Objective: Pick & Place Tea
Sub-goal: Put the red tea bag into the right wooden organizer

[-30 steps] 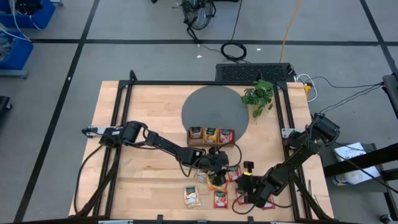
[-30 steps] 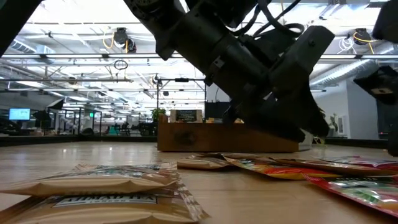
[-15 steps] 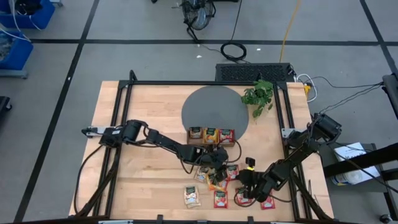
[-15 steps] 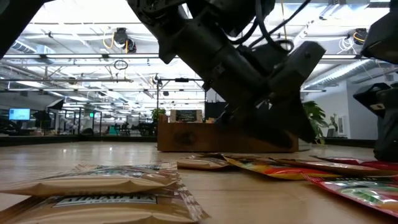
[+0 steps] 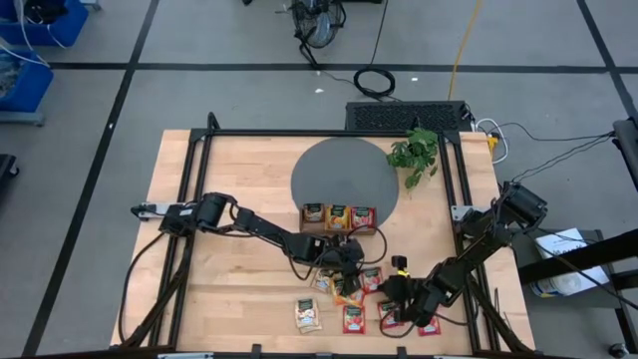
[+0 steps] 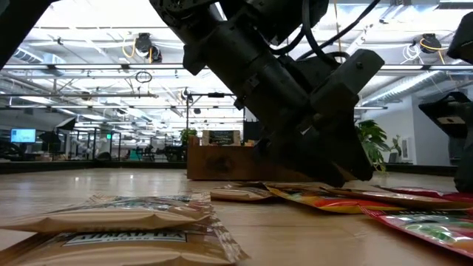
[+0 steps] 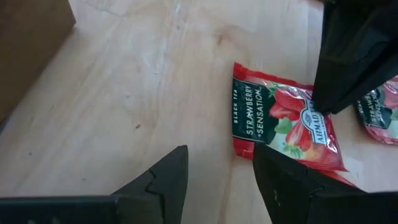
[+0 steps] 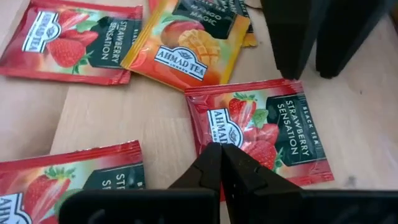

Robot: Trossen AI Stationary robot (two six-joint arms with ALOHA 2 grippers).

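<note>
The left hand (image 5: 351, 271), open and empty, has lowered over a red sachet (image 7: 283, 122) near the counter's front edge, right hand (image 8: 222, 163) clenched, ready to pinch.

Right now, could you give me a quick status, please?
Left gripper open over red sachet. Right gripper shut, nose on another red sachet. Nothing held.

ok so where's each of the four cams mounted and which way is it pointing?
High: above the table, facing straight down; both arms, wooden tray, plant.
Low: at tabletop height, facing level across to the tray; an arm fills the upper frame.
Left wrist: on the left arm, facing down past the open left gripper at a strawberry sachet.
Right wrist: on the right arm, facing down past the shut right gripper at a strawberry sachet, mango sachet beyond.
Shared: high and low both show the tray.
</note>
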